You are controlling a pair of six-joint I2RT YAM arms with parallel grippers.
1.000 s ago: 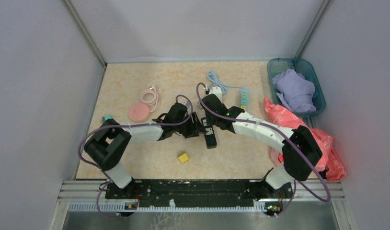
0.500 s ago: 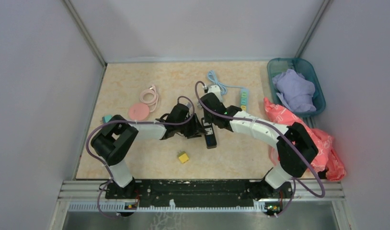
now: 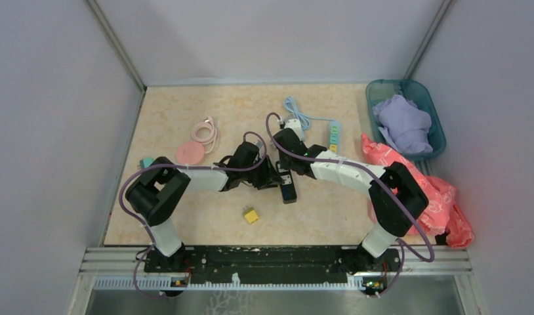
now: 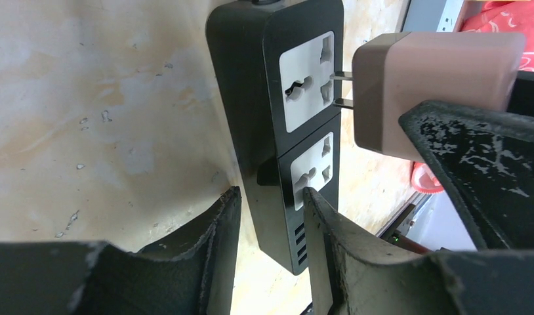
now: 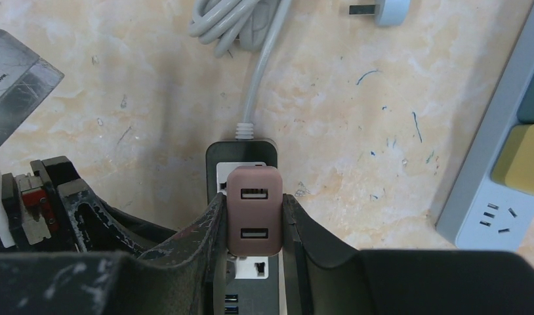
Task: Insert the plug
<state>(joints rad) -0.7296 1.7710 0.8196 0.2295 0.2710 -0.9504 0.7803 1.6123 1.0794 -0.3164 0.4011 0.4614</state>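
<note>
1. Top external view: the left gripper (image 3: 267,178) and the right gripper (image 3: 285,172) meet over a black oblong power strip (image 3: 289,191) in the middle of a beige marbled tabletop (image 3: 185,216). A small yellow block (image 3: 251,215) lies nearer the bases. A teal plastic basket (image 3: 423,97) holding lilac cloth (image 3: 402,125) stands at the right, and grey walls enclose the table.
2. Left wrist view: the left gripper's (image 4: 271,210) fingers straddle the strip (image 4: 251,79) at its lower socket. I cannot tell whether they press it. A dusty-pink boxy USB charger (image 4: 435,85) hangs just beside the upper socket (image 4: 307,82), its two metal prongs (image 4: 340,88) at the slots and its body off the face.
3. Right wrist view: the right gripper (image 5: 253,203) is clamped on the charger's (image 5: 253,210) sides, directly above the strip (image 5: 241,151). A grey multi-socket strip (image 5: 487,184) lies to the right.
</note>
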